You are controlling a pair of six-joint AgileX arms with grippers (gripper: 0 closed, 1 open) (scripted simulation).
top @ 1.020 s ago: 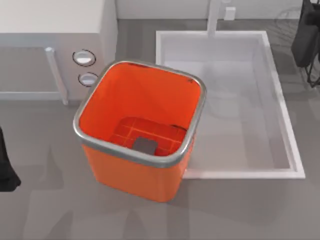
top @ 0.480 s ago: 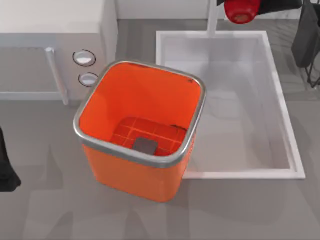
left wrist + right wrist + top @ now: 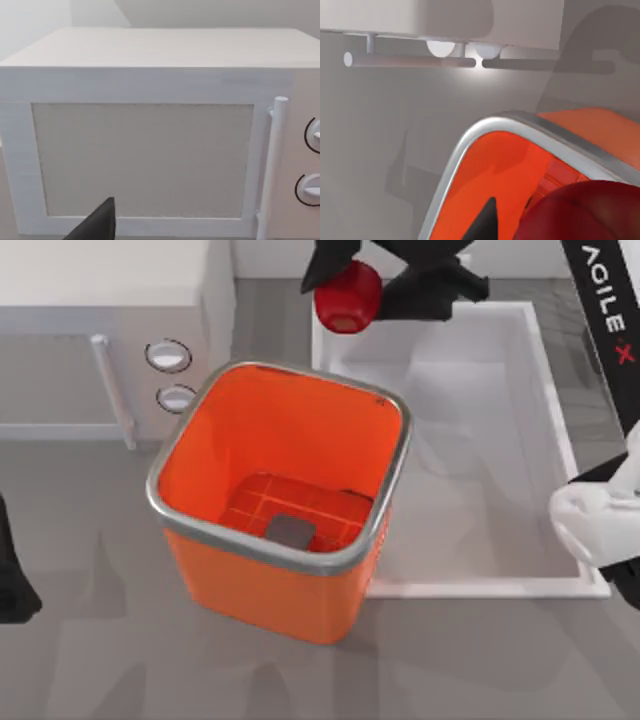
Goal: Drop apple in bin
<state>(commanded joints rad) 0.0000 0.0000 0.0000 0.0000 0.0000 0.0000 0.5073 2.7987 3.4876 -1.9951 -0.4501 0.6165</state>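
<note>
The apple (image 3: 347, 296) is held tight in the right tool (image 3: 372, 285) at the top middle of the frame, just past the bin (image 3: 262, 598), so it can be dropped in.

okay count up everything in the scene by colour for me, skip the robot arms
Red: 1, the apple, held in the right gripper
Orange: 1, the bin
White: 2, the microwave and the sink basin
Total: 4
</note>
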